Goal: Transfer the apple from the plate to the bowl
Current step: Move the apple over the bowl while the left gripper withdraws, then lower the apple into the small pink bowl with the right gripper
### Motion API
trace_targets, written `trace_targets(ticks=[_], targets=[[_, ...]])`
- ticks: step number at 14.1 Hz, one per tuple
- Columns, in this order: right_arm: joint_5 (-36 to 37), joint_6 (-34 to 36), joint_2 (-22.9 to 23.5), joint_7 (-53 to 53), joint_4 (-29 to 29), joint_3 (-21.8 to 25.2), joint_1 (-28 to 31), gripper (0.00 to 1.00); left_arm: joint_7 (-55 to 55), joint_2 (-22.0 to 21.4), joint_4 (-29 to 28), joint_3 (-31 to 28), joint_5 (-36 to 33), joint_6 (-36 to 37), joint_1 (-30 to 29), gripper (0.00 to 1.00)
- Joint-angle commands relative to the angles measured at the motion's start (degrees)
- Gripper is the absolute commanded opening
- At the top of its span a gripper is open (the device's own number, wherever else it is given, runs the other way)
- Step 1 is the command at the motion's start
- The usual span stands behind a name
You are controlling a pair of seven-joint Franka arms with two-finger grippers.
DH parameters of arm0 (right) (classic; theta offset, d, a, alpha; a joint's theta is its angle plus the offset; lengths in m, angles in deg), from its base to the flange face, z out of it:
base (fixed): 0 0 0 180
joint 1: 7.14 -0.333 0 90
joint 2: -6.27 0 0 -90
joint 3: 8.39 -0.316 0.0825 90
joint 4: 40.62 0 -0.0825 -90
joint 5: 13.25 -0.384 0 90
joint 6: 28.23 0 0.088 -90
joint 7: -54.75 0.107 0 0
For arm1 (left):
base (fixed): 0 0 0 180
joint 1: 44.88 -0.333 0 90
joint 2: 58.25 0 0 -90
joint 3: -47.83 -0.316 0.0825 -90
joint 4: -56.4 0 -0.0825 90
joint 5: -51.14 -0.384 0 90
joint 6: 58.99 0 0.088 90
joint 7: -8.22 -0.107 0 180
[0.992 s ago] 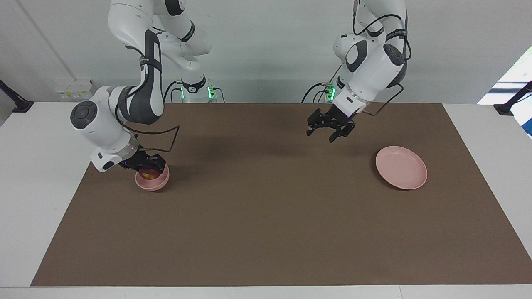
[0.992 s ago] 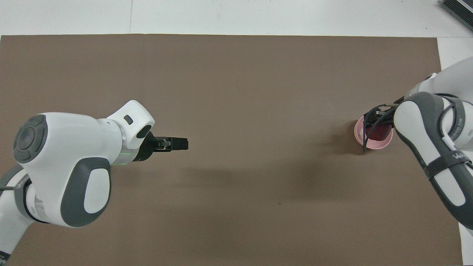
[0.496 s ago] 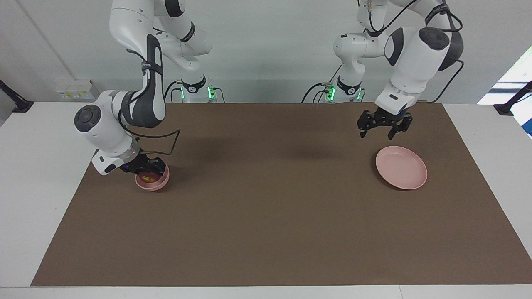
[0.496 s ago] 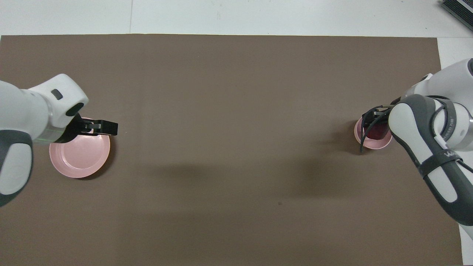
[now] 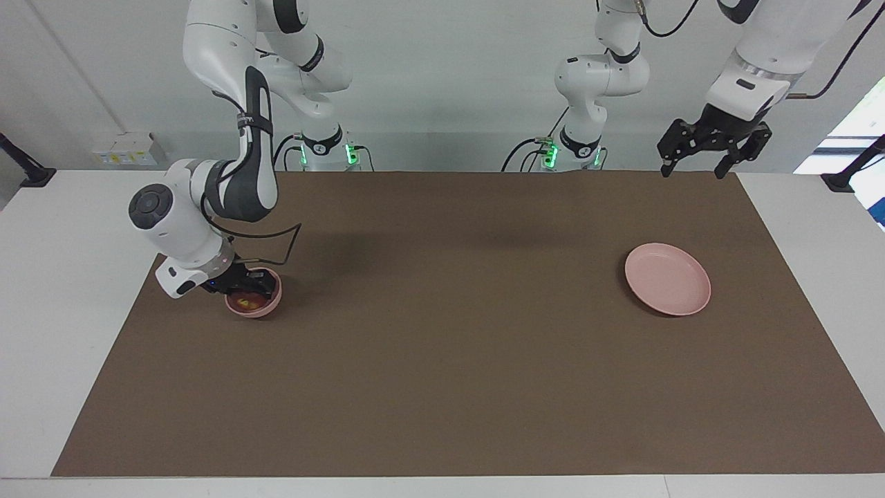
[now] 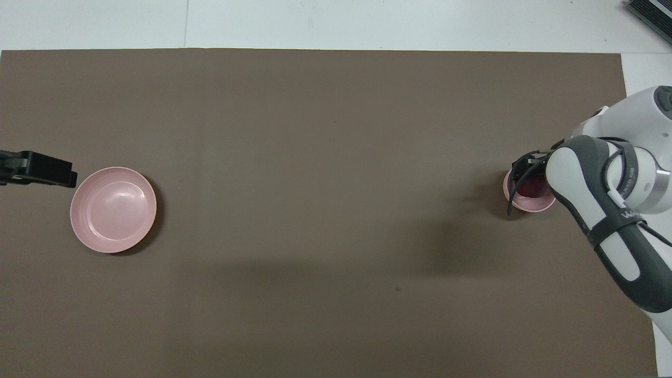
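Apple in bowl at the right arm's end; plate bare at the left arm's end.

Facing view: the right hand (image 5: 250,283) sits low at the bowl (image 5: 266,306) rim nearer the robots, fingertips gripping the apple (image 5: 243,300), which lies inside the bowl with its yellowish patch up. The brown mat (image 5: 442,360) covers the tabletop (image 5: 62,277). The plate (image 5: 668,279) lies flat, well apart from the bowl. The left hand (image 5: 693,164) hangs high over the mat's corner, fingers spread open, holding nothing.

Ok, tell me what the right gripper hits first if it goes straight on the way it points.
The right gripper points steeply down into the bowl, so the apple in its grip would likely meet the bowl first. Whether they already touch is unclear.
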Motion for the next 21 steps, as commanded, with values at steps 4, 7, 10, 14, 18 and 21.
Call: trace_targets(ticks=[4, 7, 10, 14, 18, 21], targets=[[1.1, -2.1, 0.3, -0.9, 0.3, -0.5, 0.6, 0.00, -1.2, 1.4, 4.4, -5.0, -1.2, 5.7, 3.0, 1.00], [1.0, -2.2, 0.7, -0.9, 0.3, -0.5, 0.6, 0.00, -1.2, 0.8, 4.3, -4.8, -1.2, 5.9, 2.2, 1.00], [0.9, -1.2, 0.7, -0.8, 0.4, -0.5, 0.4, 0.00, -1.1, -1.0, 3.6, -4.8, -0.8, 5.4, 2.2, 1.00], [0.9, 0.9, 0.3, -0.8, 0.5, -0.5, 0.5, 0.00, -1.1, -1.9, 2.2, -4.8, -0.8, 5.5, 2.1, 1.00], [0.9, 2.5, 0.1, -1.1, 0.5, -0.5, 0.5, 0.01, -3.6, -2.5, 1.0, -4.8, -0.8, 4.7, 1.3, 1.00], [0.9, 1.6, 0.1, -1.5, 1.1, -0.5, 0.8, 0.37, -5.5, -2.5, 0.9, -4.9, -0.7, 4.7, 0.5, 1.00]])
